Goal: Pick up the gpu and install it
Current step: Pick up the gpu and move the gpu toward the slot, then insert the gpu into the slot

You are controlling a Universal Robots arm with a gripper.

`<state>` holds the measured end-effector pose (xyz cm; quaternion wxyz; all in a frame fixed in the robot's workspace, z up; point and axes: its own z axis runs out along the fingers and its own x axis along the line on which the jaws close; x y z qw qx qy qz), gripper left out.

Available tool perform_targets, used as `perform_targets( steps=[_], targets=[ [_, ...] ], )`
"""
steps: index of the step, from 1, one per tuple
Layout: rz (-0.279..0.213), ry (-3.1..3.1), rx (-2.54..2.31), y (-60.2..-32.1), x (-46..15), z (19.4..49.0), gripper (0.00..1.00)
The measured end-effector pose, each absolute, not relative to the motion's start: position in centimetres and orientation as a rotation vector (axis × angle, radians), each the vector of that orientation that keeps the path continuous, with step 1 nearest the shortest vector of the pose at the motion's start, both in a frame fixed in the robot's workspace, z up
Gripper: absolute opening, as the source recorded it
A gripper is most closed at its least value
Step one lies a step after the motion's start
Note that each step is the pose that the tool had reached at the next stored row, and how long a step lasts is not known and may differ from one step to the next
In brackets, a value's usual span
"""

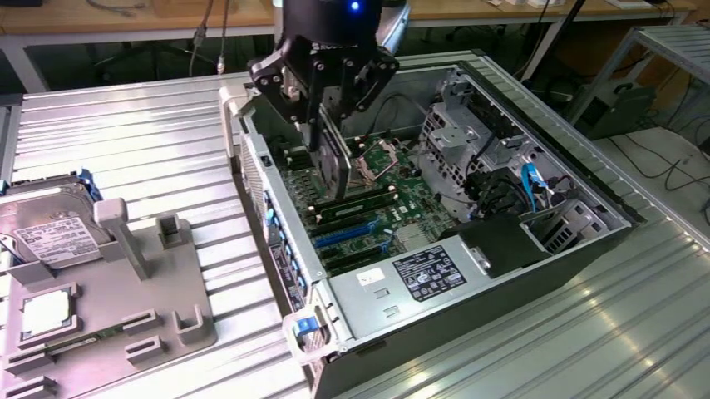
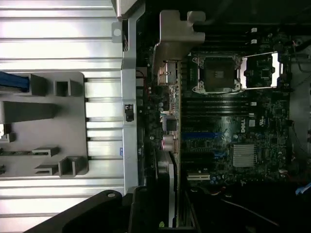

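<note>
Here is the ribbed aluminium table (image 1: 133, 125), and on it lies the big grey open-sided computer case (image 1: 500, 307), side panel off so the arm can reach straight down to the green motherboard (image 1: 416, 199). On the exterior view's left sits the moulded grey parts tray (image 1: 166, 316), its posts holding the spare parts where the arm can take them. The black two-fingered gripper (image 1: 324, 116) hangs over the far end of the case, clamped on the gpu (image 1: 336, 170), the thin green-and-dark expansion card. The card is carried on edge with its connector side down, presumably so it can meet the blue expansion slots (image 1: 344, 235) just nearer. That edge is clear of the board. On the tray, the silver hard drive with white label (image 1: 45, 229) and the small square silver processor chip (image 1: 46, 312) lie well apart from the action.
</note>
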<state>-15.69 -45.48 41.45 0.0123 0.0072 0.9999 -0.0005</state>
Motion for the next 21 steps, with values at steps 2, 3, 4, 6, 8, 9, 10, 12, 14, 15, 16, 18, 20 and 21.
perform_targets(
  steps=[2, 3, 4, 6, 8, 9, 10, 12, 14, 15, 16, 18, 20, 21],
  targets=[
    [-0.002, 3.117, 0.022, -45.5, -12.3, 41.5, 0.28],
    [-0.002, 3.117, 0.023, -45.5, -10.4, 41.5, 0.28],
    [-0.002, 3.117, 0.023, -45.5, -9.4, 41.5, 0.28],
    [-0.002, 3.117, 0.023, -45.5, -7.1, 41.5, 0.28],
    [-0.001, 3.117, 0.0, -45.5, -4.8, 41.5, 0.28],
    [-0.001, 3.117, 0.0, -45.5, -4.1, 41.5, 0.28],
    [-0.001, 3.117, 0.0, -45.5, -4.1, 41.5, 0.28],
    [-0.001, 3.117, 0.0, -45.5, -4.1, 41.5, 0.28],
    [-0.001, 3.117, 0.0, -45.5, -4.1, 41.5, 0.28],
    [-0.001, 3.117, 0.0, -45.5, -4.1, 41.5, 0.28],
    [-0.001, 3.117, 0.0, -45.5, -4.1, 41.5, 0.28],
    [-0.001, 3.117, 0.0, -45.5, -4.1, 41.5, 0.28],
    [0.0, 3.117, -0.02, -45.5, -4.1, 41.4, 0.28],
    [0.0, 3.117, -0.038, -45.5, -4.1, 41.5, 0.28]
  ],
)
